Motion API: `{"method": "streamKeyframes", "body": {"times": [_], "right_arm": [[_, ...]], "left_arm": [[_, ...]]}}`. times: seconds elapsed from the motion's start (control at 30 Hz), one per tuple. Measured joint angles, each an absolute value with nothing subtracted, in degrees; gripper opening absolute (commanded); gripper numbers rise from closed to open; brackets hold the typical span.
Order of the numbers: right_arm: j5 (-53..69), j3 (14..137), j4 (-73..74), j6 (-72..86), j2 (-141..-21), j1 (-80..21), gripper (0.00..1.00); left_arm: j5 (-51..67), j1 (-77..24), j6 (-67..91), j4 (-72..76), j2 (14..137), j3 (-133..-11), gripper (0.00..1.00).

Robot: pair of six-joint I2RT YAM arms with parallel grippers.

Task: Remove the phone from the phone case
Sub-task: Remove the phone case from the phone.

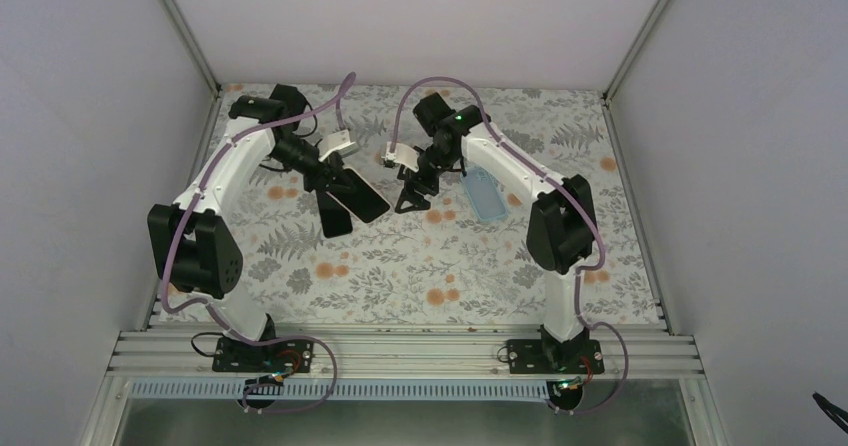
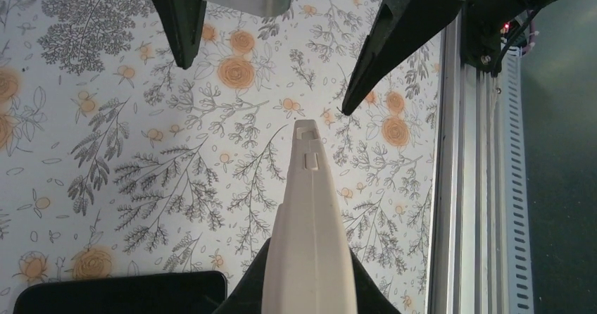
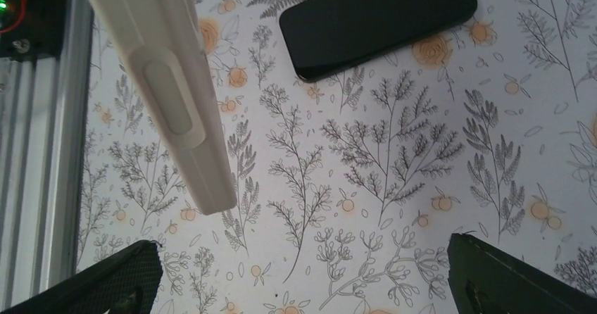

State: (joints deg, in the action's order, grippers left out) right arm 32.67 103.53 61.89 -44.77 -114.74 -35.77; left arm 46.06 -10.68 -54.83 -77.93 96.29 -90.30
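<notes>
2 dark fingers (image 2: 184, 25) hung spread wide over the floral desk (image 2: 141, 159), nothing between them. A pale phone case (image 2: 310, 236) ran up the middle. Phone (image 2: 120, 293) edge at bottom left. Aluminium rail (image 2: 464, 187) at right.

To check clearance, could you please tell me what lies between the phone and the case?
The right gripper, jaws open, hangs between the phone and the case; the top view shows it.

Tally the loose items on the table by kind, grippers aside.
Phone: 1, black, lying flat near the left gripper.
Phone case: 1, light blue, empty, beside the right gripper.
Total: 2, lying apart on the flowered table.
</notes>
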Motion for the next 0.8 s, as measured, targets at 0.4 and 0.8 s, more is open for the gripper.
{"method": "streamKeyframes", "body": {"times": [0.4, 0.8], "right_arm": [[37.95, 106.45, 65.25, -47.94, -119.98, -35.48, 1.00], [40.21, 109.45, 65.71, -48.01, -122.06, -34.57, 1.00]], "left_arm": [[47.55, -10.76, -55.05, -77.95, 96.79, -91.64, 0.02], [48.66, -11.03, -55.05, -77.95, 96.82, -92.03, 0.02]]}}
